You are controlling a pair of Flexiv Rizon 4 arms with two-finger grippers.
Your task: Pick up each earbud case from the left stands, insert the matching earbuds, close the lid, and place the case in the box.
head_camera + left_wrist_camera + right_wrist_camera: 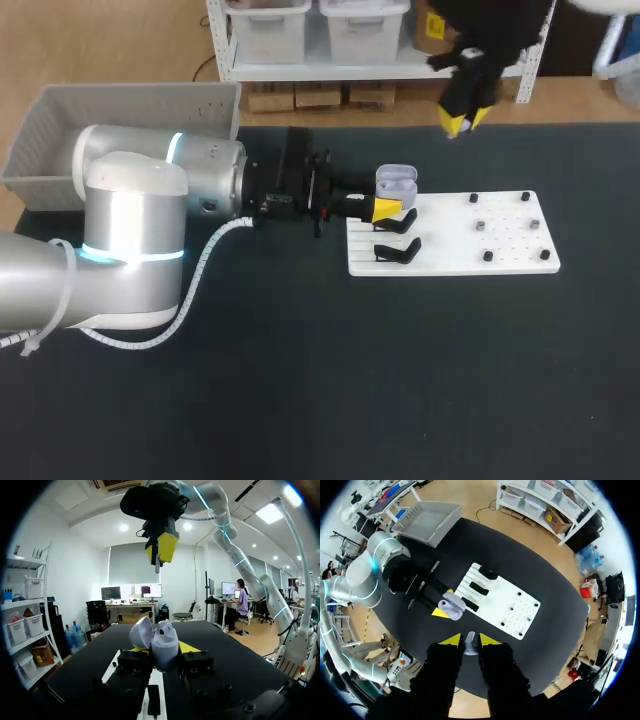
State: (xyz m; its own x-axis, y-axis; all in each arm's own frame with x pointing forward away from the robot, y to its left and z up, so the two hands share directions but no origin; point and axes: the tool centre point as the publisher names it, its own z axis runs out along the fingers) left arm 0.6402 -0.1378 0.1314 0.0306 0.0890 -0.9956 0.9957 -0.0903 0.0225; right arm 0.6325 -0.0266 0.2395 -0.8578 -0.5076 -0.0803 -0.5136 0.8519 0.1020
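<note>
left arm lies across the table (300, 380) from the left side. left fingers (386, 210) sit at the left end of the white board (450, 262), narrowed onto the earbud case (396, 184), one yellow tip on each side. left wrist view: case upright btwn the tips, lid (141, 632) swung open and tilted back. can't tell if the case's base rests on anything.

three black stands (398, 250) on the board's left end, just beside the left fingers; the nearer two are bare, the other partly under the fingers. small dark pegs (488, 256) dot the board's right part.

right fingers (466, 119) hang high over the table's far edge, well apart from the board, tips pointing down. right wrist view: tips close together, pinching a small pale earbud (470, 645) btwn them, w/ the open case and left arm far below.

grey box (60, 120) at the table's far-left corner, behind the left arm; can't see inside it.
</note>
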